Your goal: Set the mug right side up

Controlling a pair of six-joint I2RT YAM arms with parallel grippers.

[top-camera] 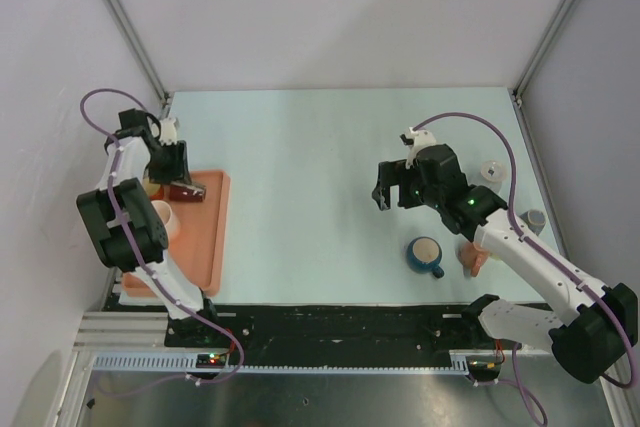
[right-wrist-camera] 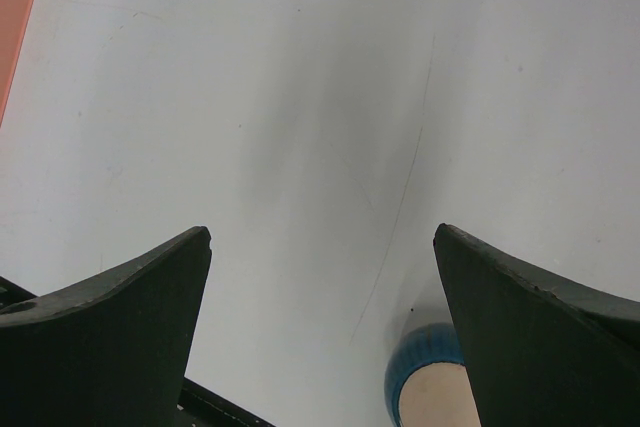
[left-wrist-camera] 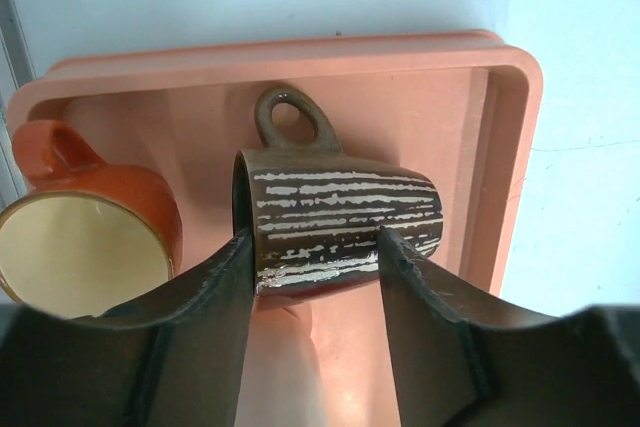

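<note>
A brown mug with white stripes [left-wrist-camera: 340, 207] lies on its side in the orange tray [left-wrist-camera: 510, 147], its handle pointing to the far side and its mouth toward the left. From above, the mug [top-camera: 186, 192] shows as a dark shape near the tray's [top-camera: 215, 237] far end. My left gripper [left-wrist-camera: 315, 242] hovers over the mug's near side, the jaws apart, each fingertip overlapping the mug's lower edge. The mug's striped body shows between the fingers. My right gripper [top-camera: 385, 197] hangs wide open over the bare table, holding nothing.
An upright orange mug [left-wrist-camera: 90, 227] with a cream inside stands in the tray to the left of the brown one. A blue mug [top-camera: 426, 255] stands upside down near the right arm, next to a pinkish object [top-camera: 475, 257]. A white piece [top-camera: 492, 171] and a grey cup [top-camera: 534, 218] sit at the right edge.
</note>
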